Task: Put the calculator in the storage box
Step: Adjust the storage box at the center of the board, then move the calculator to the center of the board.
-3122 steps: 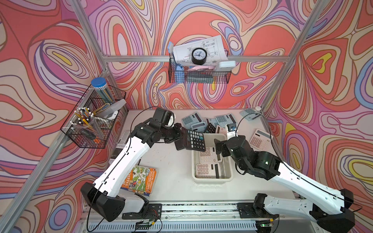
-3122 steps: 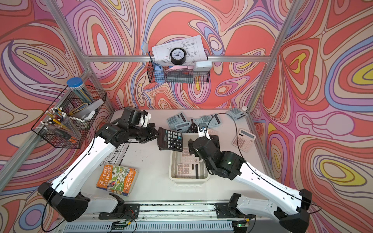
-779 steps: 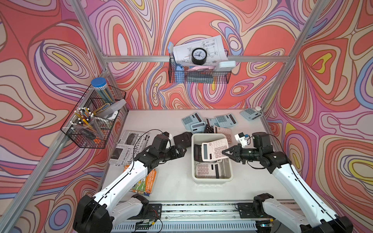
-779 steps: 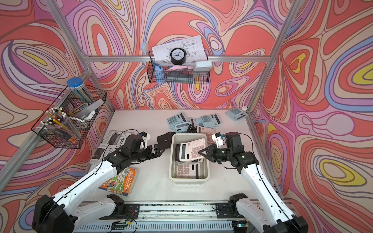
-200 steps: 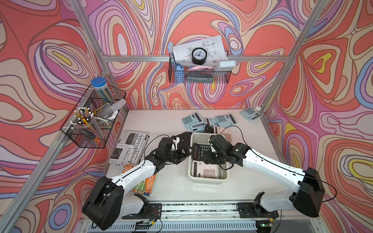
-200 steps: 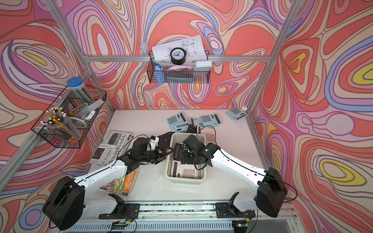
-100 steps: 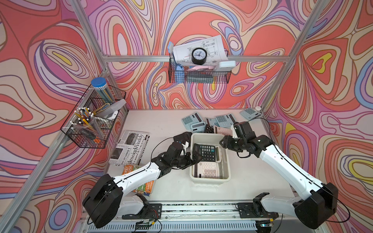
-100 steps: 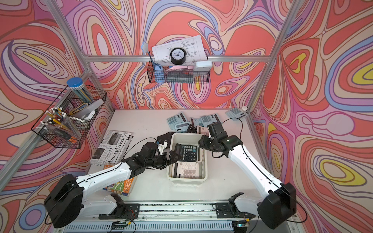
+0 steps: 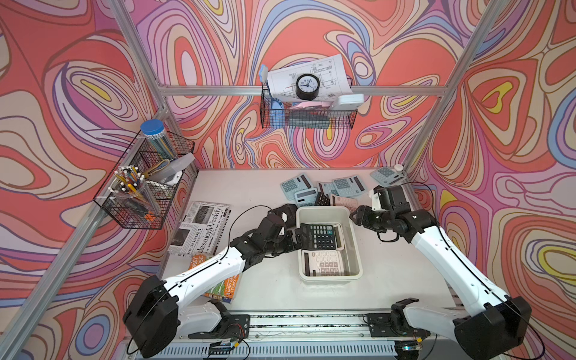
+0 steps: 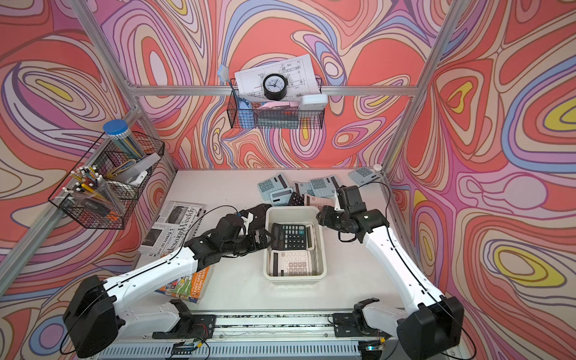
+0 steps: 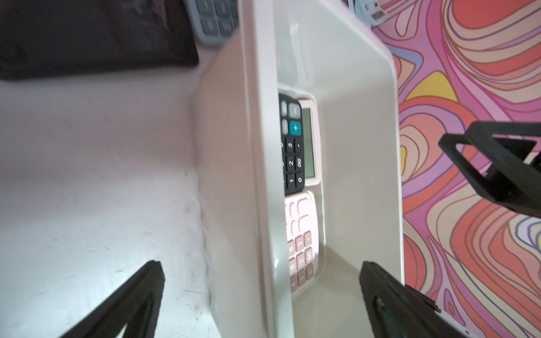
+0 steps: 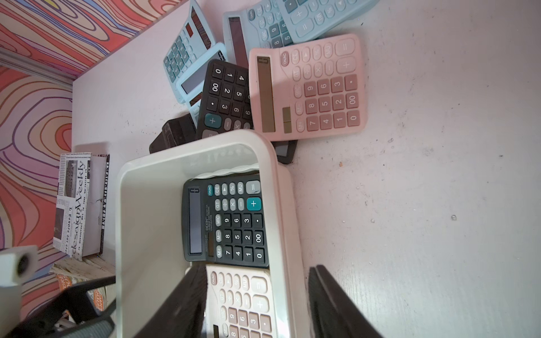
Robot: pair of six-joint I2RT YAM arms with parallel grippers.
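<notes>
**In the box, fingers too close**

Found the worktop point(image 9: 268, 280) carrying the storage box point(image 9: 353, 243), the black calculator point(image 9: 319, 235) inside its far half, resting atop a pale calculator point(image 11: 309, 140). Saw the left fingers point(image 11: 140, 298) spread wide astride one long wall of the box, gripping nothing, and the right fingers point(image 12: 187, 298) parted, empty, near a far corner. Judged a careless pull-back liable to hook that wall and drag the box.

White table point(image 9: 249, 193) carrying a cream box point(image 9: 330, 279), a heap of calculators point(image 9: 343, 184) just behind it, and a newspaper point(image 9: 199, 227) and book point(image 9: 229, 285) at left.
</notes>
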